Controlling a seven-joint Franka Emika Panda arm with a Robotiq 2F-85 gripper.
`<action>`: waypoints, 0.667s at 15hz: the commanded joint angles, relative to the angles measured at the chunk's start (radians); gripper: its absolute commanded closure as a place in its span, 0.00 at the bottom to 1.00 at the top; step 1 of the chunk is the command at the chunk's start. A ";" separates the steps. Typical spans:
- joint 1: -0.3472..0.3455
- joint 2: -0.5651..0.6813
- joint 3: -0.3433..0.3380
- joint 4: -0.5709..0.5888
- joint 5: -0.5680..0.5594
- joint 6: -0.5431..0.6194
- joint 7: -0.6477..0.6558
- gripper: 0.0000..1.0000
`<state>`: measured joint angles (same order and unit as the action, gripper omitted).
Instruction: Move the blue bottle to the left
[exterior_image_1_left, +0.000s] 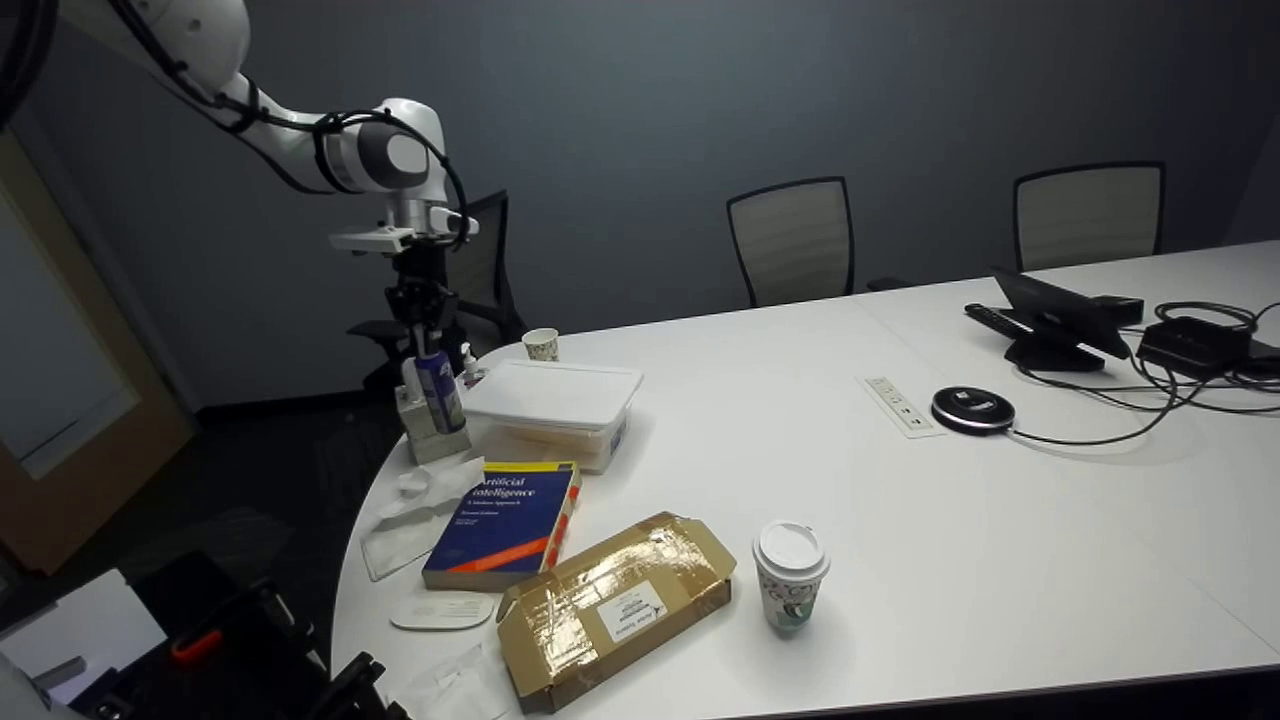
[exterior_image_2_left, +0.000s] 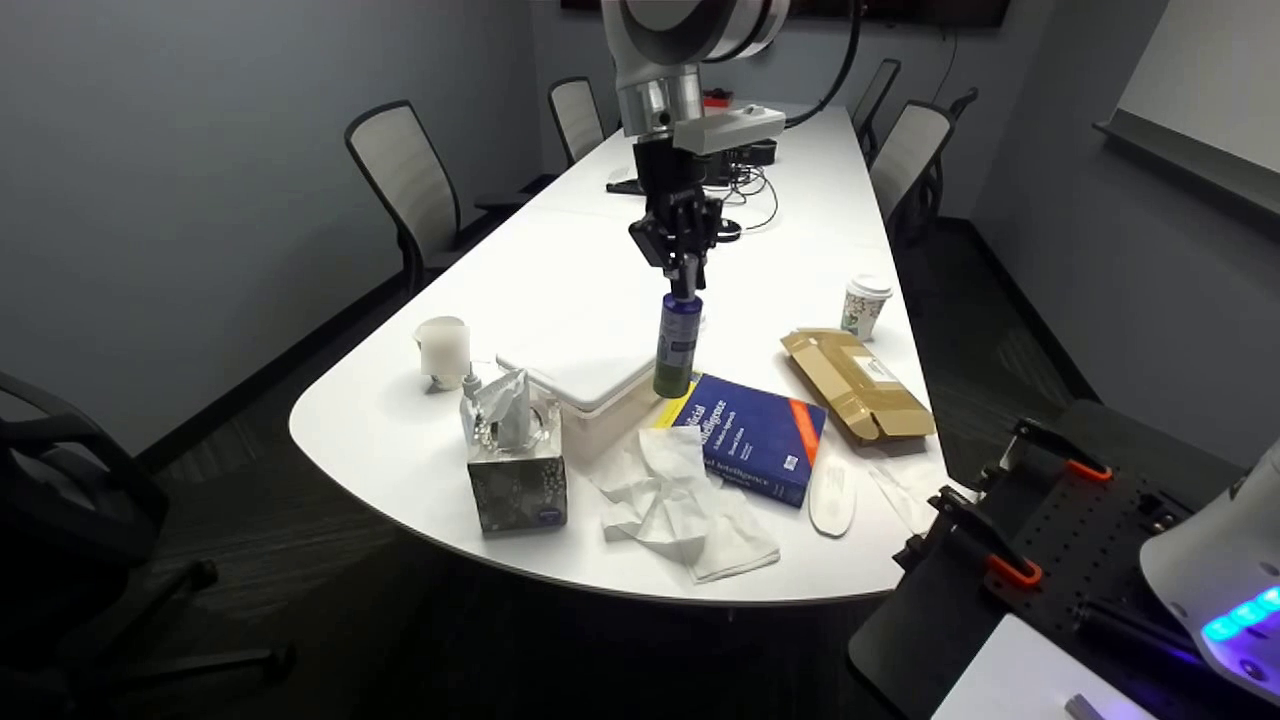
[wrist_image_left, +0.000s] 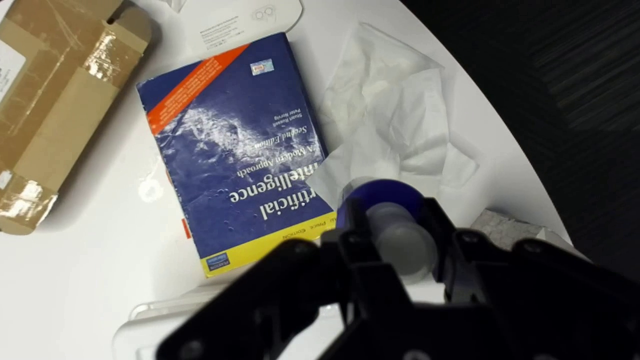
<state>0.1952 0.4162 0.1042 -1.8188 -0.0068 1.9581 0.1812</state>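
The blue bottle (exterior_image_1_left: 440, 392) is slim, with a pale cap and a greenish lower part. It hangs under my gripper (exterior_image_1_left: 422, 338), tilted a little in that exterior view, and its base looks raised off the table. It also shows in an exterior view (exterior_image_2_left: 677, 340), where its base overlaps the corner of the white box and the book's yellow edge. In the wrist view my gripper (wrist_image_left: 395, 212) has its fingers on both sides of the bottle's cap, with the blue shoulder of the bottle (wrist_image_left: 385, 189) below. My gripper (exterior_image_2_left: 686, 275) is shut on the cap end.
A white lidded box (exterior_image_2_left: 580, 365), a tissue box (exterior_image_2_left: 518, 485), crumpled tissues (exterior_image_2_left: 680, 500) and a blue book (exterior_image_2_left: 750, 435) lie around the bottle. A brown carton (exterior_image_1_left: 615, 610), a lidded paper cup (exterior_image_1_left: 790, 575) and an open cup (exterior_image_1_left: 541, 344) stand farther off. The table's curved edge (exterior_image_2_left: 420, 530) is near.
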 joint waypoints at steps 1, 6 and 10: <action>0.051 0.024 0.017 0.028 -0.039 0.000 0.038 0.92; 0.130 0.103 0.040 0.074 -0.066 0.036 0.081 0.92; 0.182 0.202 0.036 0.124 -0.089 0.100 0.117 0.92</action>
<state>0.3484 0.5454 0.1449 -1.7541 -0.0675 2.0266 0.2587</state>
